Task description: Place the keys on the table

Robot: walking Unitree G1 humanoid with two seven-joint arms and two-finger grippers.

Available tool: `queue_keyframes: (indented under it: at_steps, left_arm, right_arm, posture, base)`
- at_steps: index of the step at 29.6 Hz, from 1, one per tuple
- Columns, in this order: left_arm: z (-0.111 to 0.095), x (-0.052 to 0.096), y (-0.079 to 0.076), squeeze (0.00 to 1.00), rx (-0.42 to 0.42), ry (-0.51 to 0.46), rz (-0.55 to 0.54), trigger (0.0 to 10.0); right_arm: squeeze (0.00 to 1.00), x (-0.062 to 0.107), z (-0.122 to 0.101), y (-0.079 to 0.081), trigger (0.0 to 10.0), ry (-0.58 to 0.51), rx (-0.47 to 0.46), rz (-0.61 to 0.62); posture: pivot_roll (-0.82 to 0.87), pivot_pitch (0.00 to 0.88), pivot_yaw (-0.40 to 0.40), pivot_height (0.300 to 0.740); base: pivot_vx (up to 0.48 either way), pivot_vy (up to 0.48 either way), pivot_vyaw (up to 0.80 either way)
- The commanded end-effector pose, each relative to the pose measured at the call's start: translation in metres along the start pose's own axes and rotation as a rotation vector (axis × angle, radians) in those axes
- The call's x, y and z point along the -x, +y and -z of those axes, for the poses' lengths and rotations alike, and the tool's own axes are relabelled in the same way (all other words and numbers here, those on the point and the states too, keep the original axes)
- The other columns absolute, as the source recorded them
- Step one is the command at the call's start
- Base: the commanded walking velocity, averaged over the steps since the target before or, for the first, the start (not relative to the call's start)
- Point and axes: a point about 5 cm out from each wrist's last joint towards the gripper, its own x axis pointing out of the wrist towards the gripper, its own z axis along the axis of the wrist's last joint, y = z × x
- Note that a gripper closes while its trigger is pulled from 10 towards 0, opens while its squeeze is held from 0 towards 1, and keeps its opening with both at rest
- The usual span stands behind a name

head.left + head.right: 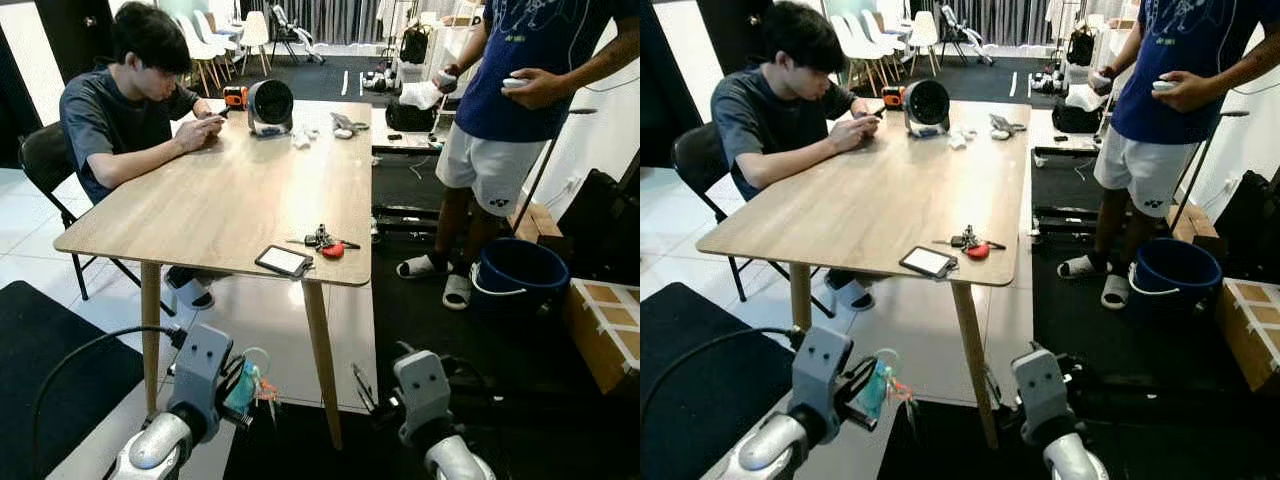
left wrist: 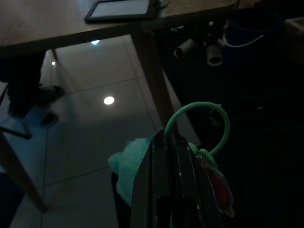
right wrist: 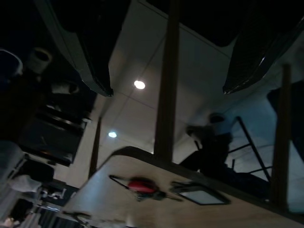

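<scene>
Left eye view, desk: you see the wooden desk (image 1: 240, 195) ahead, with a card holder near its front edge and a bunch with a red tag (image 1: 325, 243) just beside the card holder.
Left eye view, left tool: your left tool (image 1: 250, 385) sits low, below the desk edge, its fingers pressed together on the keys (image 1: 256, 384), which hang from it with a teal tag and a green ring.
Left eye view, right tool: your right tool (image 1: 366, 392) is low beside the desk leg (image 1: 322, 362).
Left eye view, people: one person sits at the far left of the desk; another stands to the right near a blue bucket (image 1: 518, 273).
Left wrist view: the fingers (image 2: 173, 190) are closed, the green ring (image 2: 199, 126) looping past their tips.
Right wrist view: the fingers (image 3: 88, 45) are spread wide apart with nothing between them.
</scene>
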Motion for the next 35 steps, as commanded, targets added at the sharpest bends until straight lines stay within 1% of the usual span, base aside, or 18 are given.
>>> queue_keyframes:
  at_steps: [1, 2, 6, 8, 11, 17, 20, 21, 26, 29, 35]
  left_arm:
    - [0.0, -0.007, -0.006, 0.0, 0.004, 0.003, 0.035, 10.0]
    - [-0.001, -0.011, -0.006, 0.0, -0.002, 0.001, 0.053, 10.0]
    - [-0.001, -0.011, -0.005, 0.0, -0.007, 0.006, 0.06, 10.0]
    - [0.0, -0.01, -0.003, 0.0, -0.012, 0.011, 0.059, 10.0]
    - [0.008, -0.004, 0.004, 0.0, -0.024, 0.038, 0.038, 10.0]
    - [0.009, -0.002, 0.006, 0.0, -0.024, 0.041, 0.025, 10.0]
    - [0.008, -0.002, 0.007, 0.0, -0.016, 0.034, 0.009, 10.0]
    - [0.007, -0.002, 0.007, 0.0, -0.008, 0.028, -0.002, 10.0]
    - [0.007, -0.003, 0.005, 0.0, 0.013, 0.013, -0.018, 10.0]
    - [0.006, -0.005, 0.0, 0.0, 0.031, -0.003, -0.021, 10.0]
    - [0.007, -0.007, -0.003, 0.0, 0.047, -0.009, -0.031, 10.0]
  right_arm:
    - [0.0, 0.007, 0.006, -0.004, 10.0, 0.026, -0.004, 0.033]
    - [0.0, 0.01, 0.007, -0.005, 10.0, 0.034, -0.003, 0.051]
    - [0.0, 0.013, 0.009, -0.006, 10.0, 0.04, -0.002, 0.059]
    - [0.0, 0.014, 0.01, -0.006, 10.0, 0.042, -0.001, 0.06]
    - [0.0, 0.015, 0.011, -0.009, 10.0, 0.047, 0.008, 0.058]
    - [0.0, 0.013, 0.011, -0.014, 10.0, 0.048, 0.018, 0.06]
    - [0.0, 0.01, 0.009, -0.015, 10.0, 0.043, 0.026, 0.051]
    - [0.0, 0.008, 0.008, -0.016, 10.0, 0.042, 0.032, 0.04]
    - [0.0, 0.008, 0.008, -0.02, 10.0, 0.046, 0.051, 0.017]
    - [0.0, 0.007, 0.008, -0.029, 10.0, 0.051, 0.075, 0.015]
    - [0.0, 0.006, 0.006, -0.036, 10.0, 0.051, 0.092, 0.012]
  posture:
    - [0.02, 0.111, 0.061, 0.74]
    - [0.01, 0.113, 0.072, 0.74]
    - [0.01, 0.113, 0.075, 0.74]
    - [0.01, 0.114, 0.078, 0.74]
    - [0.02, 0.113, 0.067, 0.74]
    - [0.02, 0.114, 0.058, 0.74]
    - [0.03, 0.11, 0.037, 0.74]
    - [0.03, 0.109, 0.022, 0.74]
    - [0.02, 0.109, 0.003, 0.74]
    - [0.01, 0.106, -0.016, 0.74]
    - [0.0, 0.104, -0.034, 0.74]
  base:
    - [0.0, 0.0, 0.0]
    - [0.0, 0.0, 0.0]
    - [0.0, 0.0, 0.0]
    - [0.0, 0.0, 0.0]
    - [0.0, 0.0, 0.0]
    - [0.0, 0.0, 0.0]
    - [0.0, 0.0, 0.0]
    - [0.0, 0.0, 0.0]
    - [0.0, 0.0, 0.0]
    - [0.0, 0.0, 0.0]
    - [0.0, 0.0, 0.0]
